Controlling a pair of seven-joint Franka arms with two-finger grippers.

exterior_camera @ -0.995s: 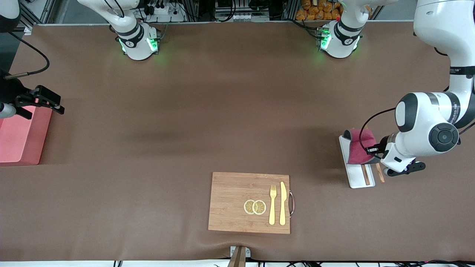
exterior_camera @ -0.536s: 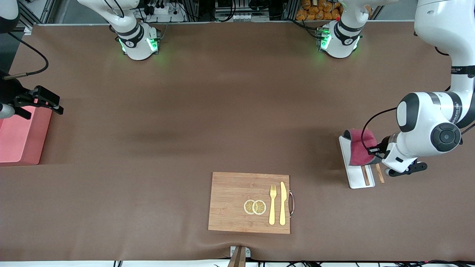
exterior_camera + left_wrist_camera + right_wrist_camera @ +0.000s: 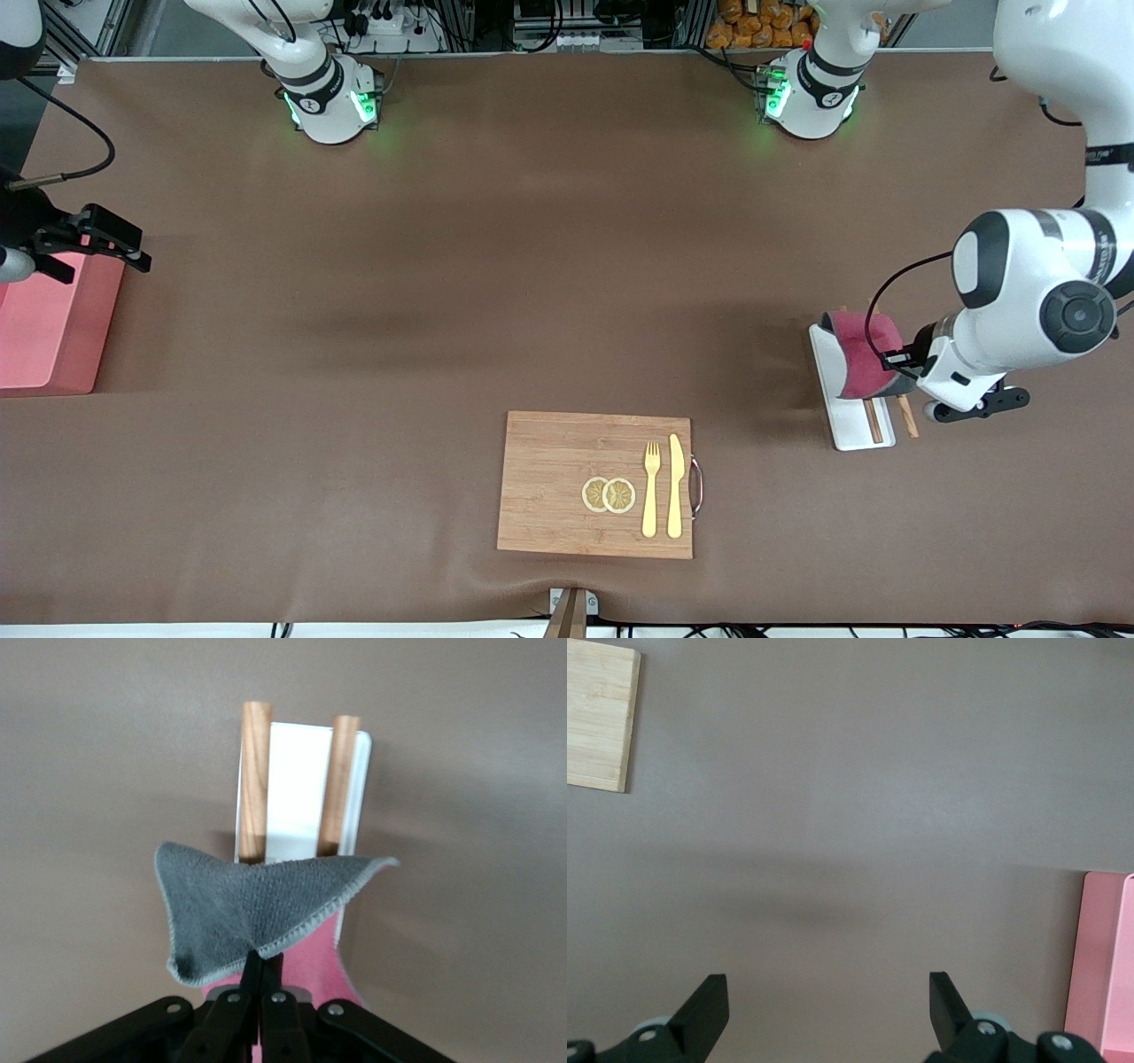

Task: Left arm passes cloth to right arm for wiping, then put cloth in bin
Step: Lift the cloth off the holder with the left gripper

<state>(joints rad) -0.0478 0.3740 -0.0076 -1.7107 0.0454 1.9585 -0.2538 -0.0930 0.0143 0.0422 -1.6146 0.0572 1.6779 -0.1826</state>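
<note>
The crimson-pink cloth with a grey reverse lies draped over the white tray near the left arm's end of the table. My left gripper is shut on one edge of it and holds that edge up. In the left wrist view the grey reverse hangs from my closed gripper, with the pink side below. The salmon-pink bin stands at the right arm's end. My right gripper is open and empty over the bin's edge, and it shows wide open in the right wrist view.
Two wooden sticks lie along the white tray. A wooden board with two lemon slices, a yellow fork and a yellow knife sits near the front camera. The bin's wall shows in the right wrist view.
My left gripper has shifted slightly toward the left arm's end with the cloth's edge, curling the cloth up more. The right arm has not moved.
</note>
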